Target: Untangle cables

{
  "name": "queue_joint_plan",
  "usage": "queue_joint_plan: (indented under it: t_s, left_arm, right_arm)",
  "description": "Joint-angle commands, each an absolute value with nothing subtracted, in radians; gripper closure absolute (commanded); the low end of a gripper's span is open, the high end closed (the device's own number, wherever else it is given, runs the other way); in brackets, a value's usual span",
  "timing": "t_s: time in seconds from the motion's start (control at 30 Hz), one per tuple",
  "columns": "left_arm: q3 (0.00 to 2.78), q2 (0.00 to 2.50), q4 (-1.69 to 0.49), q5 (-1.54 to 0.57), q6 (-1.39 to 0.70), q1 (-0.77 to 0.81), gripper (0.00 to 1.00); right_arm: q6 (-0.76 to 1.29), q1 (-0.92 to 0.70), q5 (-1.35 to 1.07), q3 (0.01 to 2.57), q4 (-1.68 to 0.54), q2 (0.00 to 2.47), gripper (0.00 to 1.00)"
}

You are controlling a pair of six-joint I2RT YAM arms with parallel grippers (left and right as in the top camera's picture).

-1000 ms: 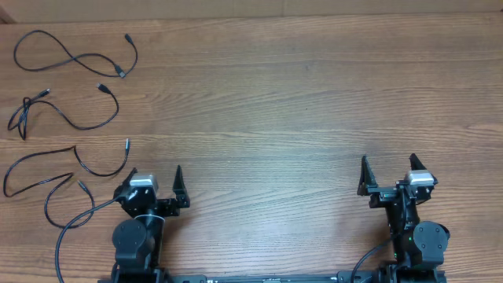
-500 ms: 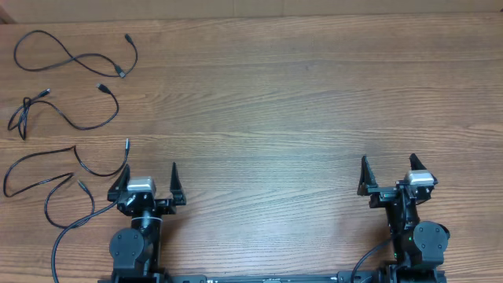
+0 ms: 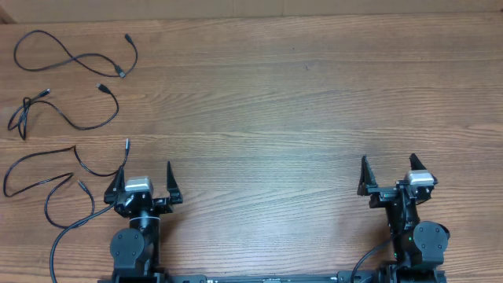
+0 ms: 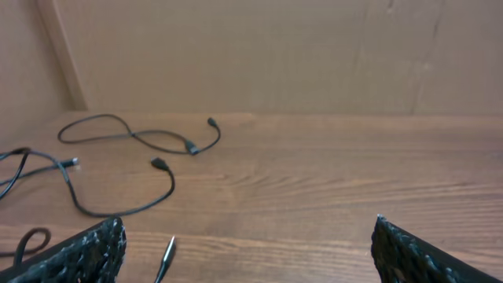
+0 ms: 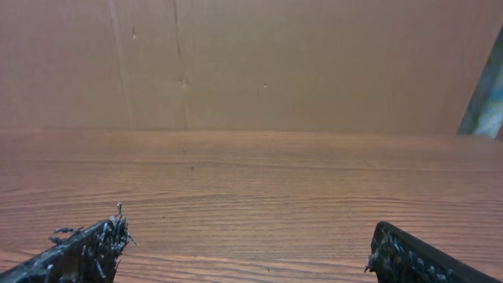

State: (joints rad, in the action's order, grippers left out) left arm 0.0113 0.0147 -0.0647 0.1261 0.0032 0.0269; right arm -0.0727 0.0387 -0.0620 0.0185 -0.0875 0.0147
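Worktop [image 3: 275,102]: brown wood-grain, grain running 9-to-3 in overhead. 3 thin blk cords lie flat on it, from approx 10 to between 8 and 9 o'clock from ctr, stacked in a 12-to-6 row, each apart from the next. At the 12 end: looped cable [image 3: 75,55], loop at 9, both plugs at its 3 side. Middle: folded cable [image 3: 78,126], doubled back at 9, curving out twd 3. At the 6 end: wavy cable [image 3: 47,152], several bends, one plug pointing to 12. Thicker blk arm lead [image 3: 53,255] lies at 7, by the near edge.

Robotics lab bench, prob.: wood-grain table [image 3: 299,102] w/ two robot arms [image 3: 130,244] fixed at its near edge, brown board wall [image 5: 251,63] behind it, cables [image 3: 120,73] on its left end.
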Motion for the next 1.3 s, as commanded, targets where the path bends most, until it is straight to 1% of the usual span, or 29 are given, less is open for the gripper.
queue_joint_plan:
  t_s: [0.0, 0.57, 1.27]
  left_arm:
    - [0.005, 0.003, -0.066, 0.151, 0.012, 0.033, 0.0]
    - [0.005, 0.003, -0.07, 0.114, -0.015, 0.033, 0.0]
    - [0.005, 0.004, -0.068, 0.119, -0.052, 0.033, 0.0]
  right_arm:
    - [-0.076, 0.039, -0.053, 0.008, -0.081, 0.003, 0.0]
    - [-0.076, 0.039, -0.053, 0.008, -0.081, 0.003, 0.0]
    - [-0.076, 0.039, -0.053, 0.008, -0.081, 0.003, 0.0]
